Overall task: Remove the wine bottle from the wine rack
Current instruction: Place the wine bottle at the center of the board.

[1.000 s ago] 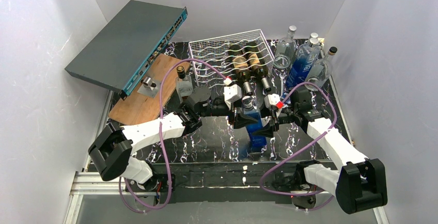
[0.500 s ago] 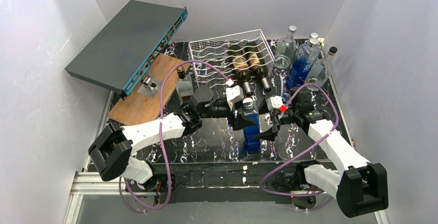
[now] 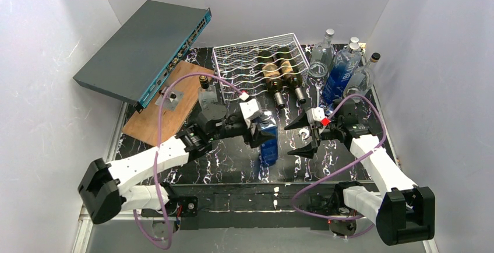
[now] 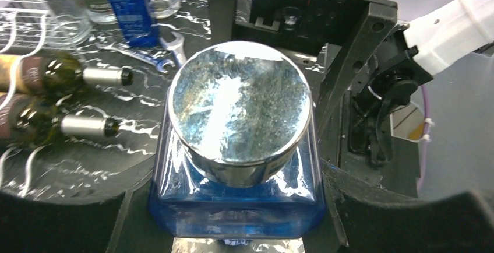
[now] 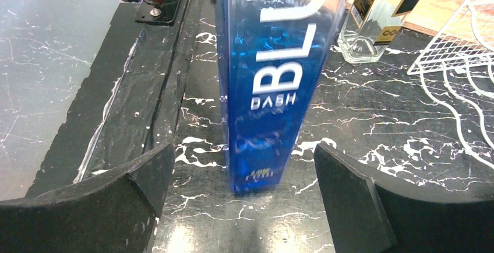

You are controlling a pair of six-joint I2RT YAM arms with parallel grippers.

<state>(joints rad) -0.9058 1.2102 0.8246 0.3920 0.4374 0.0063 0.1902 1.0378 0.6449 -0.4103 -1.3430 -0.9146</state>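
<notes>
The white wire wine rack [image 3: 244,60] stands at the back of the table, with two dark wine bottles [image 3: 271,72] [image 3: 289,72] lying in its right cradles, necks toward me. The left wrist view catches them [image 4: 52,75] at its left edge. My left gripper [image 3: 260,132] is shut on the shoulder of a tall blue square bottle [image 3: 269,142] with a silver cap [image 4: 240,107], which stands upright in front of the rack. My right gripper [image 3: 288,141] is open just right of that bottle [image 5: 274,90], its fingers [image 5: 134,194] clear of it.
A grey network switch [image 3: 145,49] leans at the back left over a wooden board [image 3: 166,104]. A clear square bottle [image 3: 207,95] stands beside the board. Four glass bottles [image 3: 343,69] stand right of the rack. A wrench [image 4: 145,58] lies near them.
My right gripper has opened and let go of the blue bottle. The left arm has carried the bottle a little to the left.
</notes>
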